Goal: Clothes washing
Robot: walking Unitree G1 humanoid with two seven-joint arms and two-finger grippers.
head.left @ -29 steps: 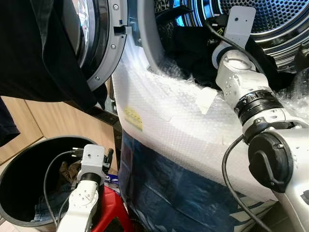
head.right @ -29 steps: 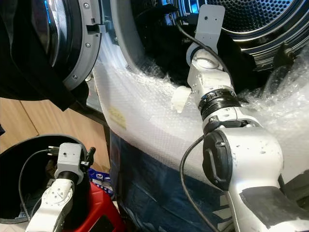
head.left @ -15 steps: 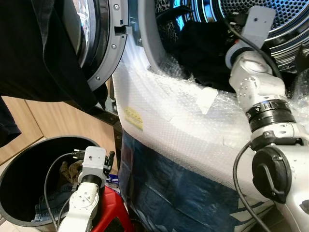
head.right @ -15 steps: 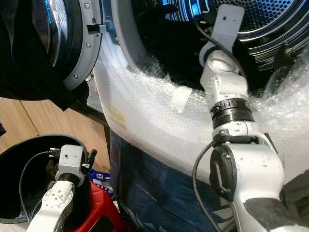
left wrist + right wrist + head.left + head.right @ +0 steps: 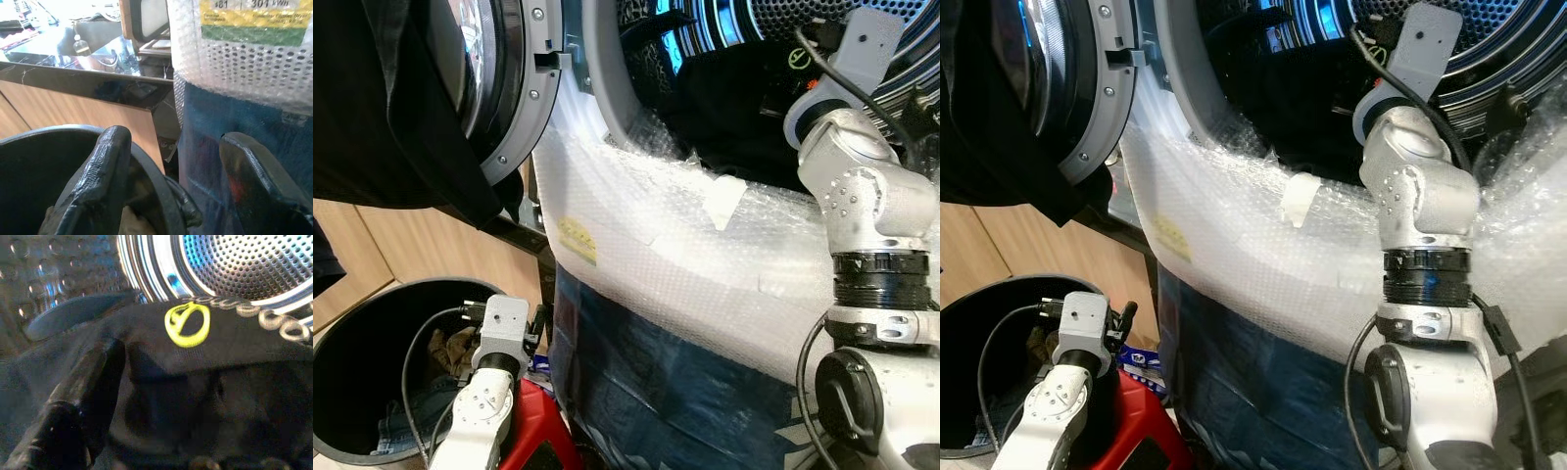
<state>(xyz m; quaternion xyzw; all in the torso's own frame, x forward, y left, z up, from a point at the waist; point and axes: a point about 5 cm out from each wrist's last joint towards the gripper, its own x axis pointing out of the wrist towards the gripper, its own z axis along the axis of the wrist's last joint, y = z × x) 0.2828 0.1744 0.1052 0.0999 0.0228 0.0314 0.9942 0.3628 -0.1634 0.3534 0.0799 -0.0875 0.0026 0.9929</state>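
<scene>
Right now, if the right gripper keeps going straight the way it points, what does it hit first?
Most likely the black garment in the washer opening: the right gripper is right against it. The perforated drum lies behind.

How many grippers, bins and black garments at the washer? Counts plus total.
Grippers: 2, left gripper open at the bin's rim, right gripper on the drum garment
Bins: 1, black bin
Black garments: 2, drum garment with a yellow logo, door garment draped over the open door
Total: 5

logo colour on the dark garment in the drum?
Yellow-green, on the black garment; right wrist view shows it best.
</scene>
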